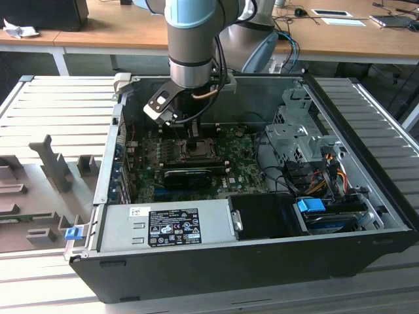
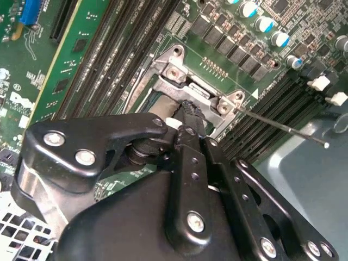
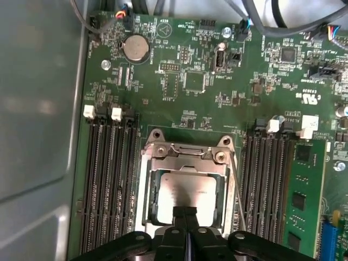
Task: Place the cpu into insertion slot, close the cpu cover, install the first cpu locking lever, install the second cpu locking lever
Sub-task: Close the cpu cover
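In the exterior view the socket (image 1: 196,149) sits at six o'clock below the arm (image 1: 190,39). In the first wrist view the hand (image 3: 185,213), fingers pressed together and empty, rests at the edge of the cpu (image 3: 185,187). The chip is pale silver, seated and framed by the cpu cover (image 3: 187,162). The second wrist view adds a thin lever (image 2: 283,126) jutting free.

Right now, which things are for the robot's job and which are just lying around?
For the job: gripper, cpu, cpu cover, locking lever.
Just there: coin battery, memory slots, power supply, orange cables.
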Motion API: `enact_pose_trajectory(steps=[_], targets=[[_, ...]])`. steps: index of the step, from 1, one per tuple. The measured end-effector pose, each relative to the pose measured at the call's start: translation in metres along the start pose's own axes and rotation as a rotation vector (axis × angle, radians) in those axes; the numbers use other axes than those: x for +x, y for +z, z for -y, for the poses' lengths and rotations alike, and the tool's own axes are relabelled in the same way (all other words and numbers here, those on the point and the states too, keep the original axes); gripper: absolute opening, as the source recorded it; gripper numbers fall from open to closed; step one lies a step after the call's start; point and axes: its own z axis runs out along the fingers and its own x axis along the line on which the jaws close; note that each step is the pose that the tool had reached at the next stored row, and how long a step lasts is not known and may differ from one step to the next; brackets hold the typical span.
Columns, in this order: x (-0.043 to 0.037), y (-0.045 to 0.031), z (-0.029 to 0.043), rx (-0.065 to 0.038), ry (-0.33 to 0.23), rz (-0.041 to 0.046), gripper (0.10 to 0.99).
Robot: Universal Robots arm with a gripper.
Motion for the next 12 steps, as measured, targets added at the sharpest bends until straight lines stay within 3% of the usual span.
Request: enact_pose_trajectory(steps=[4, 7, 10, 12], targets=[[-0.0001, 0.0032, 0.0002, 0.000, -0.001, 0.0003, 0.106], [0.0000, -0.0022, 0.0001, 0.000, 0.000, 0.0001, 0.106], [-0.0001, -0.0022, -0.0004, 0.000, -0.001, -0.0004, 0.106], [-0.0005, -0.0021, -0.0044, 0.000, -0.001, -0.0007, 0.106]])
